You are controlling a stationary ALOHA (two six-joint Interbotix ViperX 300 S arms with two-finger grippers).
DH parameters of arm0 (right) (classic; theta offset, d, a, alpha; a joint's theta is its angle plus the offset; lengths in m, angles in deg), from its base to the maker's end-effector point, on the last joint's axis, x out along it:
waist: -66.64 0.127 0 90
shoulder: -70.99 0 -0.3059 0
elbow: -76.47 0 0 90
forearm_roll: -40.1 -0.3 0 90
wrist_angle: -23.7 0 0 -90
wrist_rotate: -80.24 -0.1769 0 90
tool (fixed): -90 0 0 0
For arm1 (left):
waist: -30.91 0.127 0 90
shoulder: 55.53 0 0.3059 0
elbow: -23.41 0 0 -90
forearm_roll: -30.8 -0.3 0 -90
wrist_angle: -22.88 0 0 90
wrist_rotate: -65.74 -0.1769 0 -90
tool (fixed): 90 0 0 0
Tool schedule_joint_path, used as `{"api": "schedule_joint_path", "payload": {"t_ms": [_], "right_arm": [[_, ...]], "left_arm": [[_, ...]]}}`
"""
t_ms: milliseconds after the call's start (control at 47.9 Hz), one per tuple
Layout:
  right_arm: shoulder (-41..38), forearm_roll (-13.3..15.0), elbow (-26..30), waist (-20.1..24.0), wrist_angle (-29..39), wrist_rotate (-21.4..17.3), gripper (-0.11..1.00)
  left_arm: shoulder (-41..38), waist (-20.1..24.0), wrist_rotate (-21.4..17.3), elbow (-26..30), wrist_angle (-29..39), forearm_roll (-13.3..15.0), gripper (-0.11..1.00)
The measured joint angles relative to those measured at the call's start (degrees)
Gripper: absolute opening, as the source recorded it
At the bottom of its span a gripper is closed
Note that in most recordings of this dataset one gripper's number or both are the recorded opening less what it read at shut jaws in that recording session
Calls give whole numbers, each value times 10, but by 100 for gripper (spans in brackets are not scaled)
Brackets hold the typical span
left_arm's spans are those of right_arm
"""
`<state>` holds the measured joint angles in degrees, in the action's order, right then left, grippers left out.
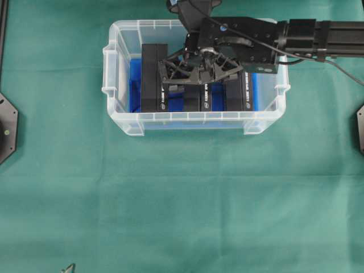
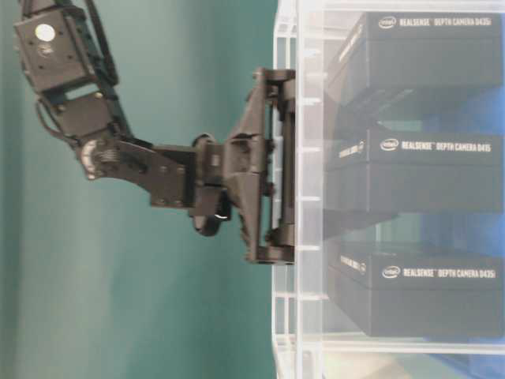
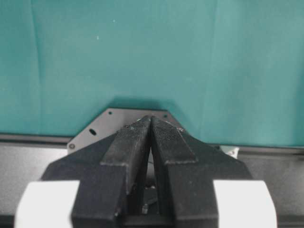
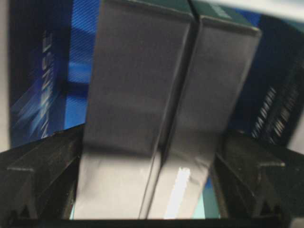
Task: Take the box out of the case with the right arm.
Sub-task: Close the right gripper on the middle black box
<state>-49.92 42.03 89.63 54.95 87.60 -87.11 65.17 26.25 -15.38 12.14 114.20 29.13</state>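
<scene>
The clear case (image 1: 122, 122) with a blue bottom stands at the back of the table and holds three black boxes on edge. My right gripper (image 1: 200, 74) reaches in from the right with its fingers low inside the case. It is open, with its fingers spread either side of the middle box (image 1: 198, 98). In the right wrist view that box (image 4: 142, 95) fills the space between the fingers (image 4: 42, 166), with a thin gap on the right side. The table-level view shows the right gripper (image 2: 286, 162) at the case wall (image 2: 300, 316). My left gripper (image 3: 151, 118) is shut and empty, far from the case.
The other two boxes (image 1: 153, 77) (image 1: 243, 91) stand close on each side of the middle one. Black base plates sit at the left edge (image 1: 7, 128) and the right edge (image 1: 360, 128) of the green cloth. A grey mounting plate (image 3: 109, 121) lies below the left gripper.
</scene>
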Motion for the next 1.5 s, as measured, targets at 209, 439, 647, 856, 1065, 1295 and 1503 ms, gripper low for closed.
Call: {"api": "schedule_joint_path", "payload": {"t_ms": [209,439,647,856,1065,1295,1503], "right_arm": [[-5,0,-1,0,-7,-11,89],[-6,-5,-2,0,-6,-39,81],[-6,-9,-2,0,-7,-57,66],[-6,-9,-2,1,-6,-58,66],[-6,-8,4,1,4,-58,66],[-1,-9,49,1,71,-57,66],[22,0,115,2,154,-60,66]], "left_arm": [[-2,0,0,0,0,0,0],[-2,0,0,0,0,0,0],[-2,0,-2,0,1,0,0],[-2,0,-1,0,0,0,0],[-1,0,-1,0,0,0,0],[-1,0,-1,0,0,0,0],[-2,0,-1,0,0,0,0]]}}
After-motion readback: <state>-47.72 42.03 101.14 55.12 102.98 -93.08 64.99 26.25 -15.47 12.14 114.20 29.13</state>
